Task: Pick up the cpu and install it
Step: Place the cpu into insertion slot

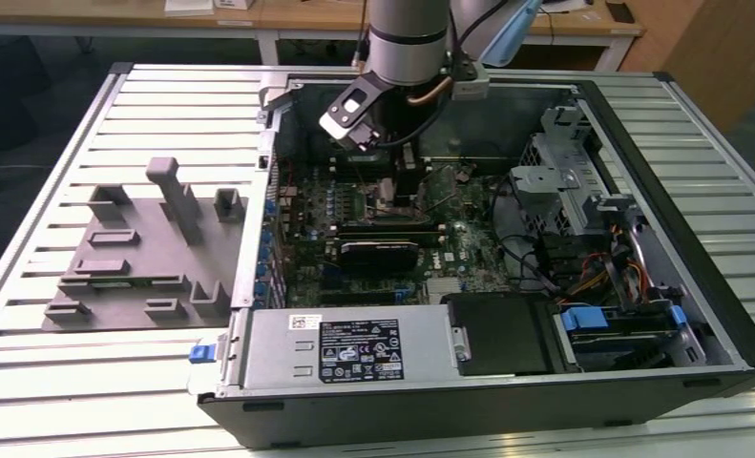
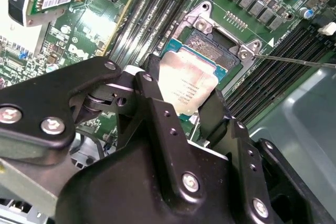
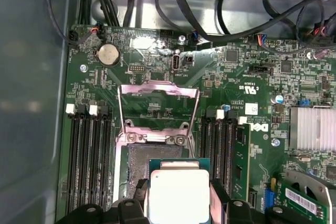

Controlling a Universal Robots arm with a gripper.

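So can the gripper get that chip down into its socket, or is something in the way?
Probably yes. The frame is flipped open, and the gripper holds the cpu just over the bare socket, with nothing between them.

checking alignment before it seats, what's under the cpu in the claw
The open socket on the motherboard, load frame flipped up. Its dark contact bed shows beside the cpu; the rest is hidden by it and the claw.
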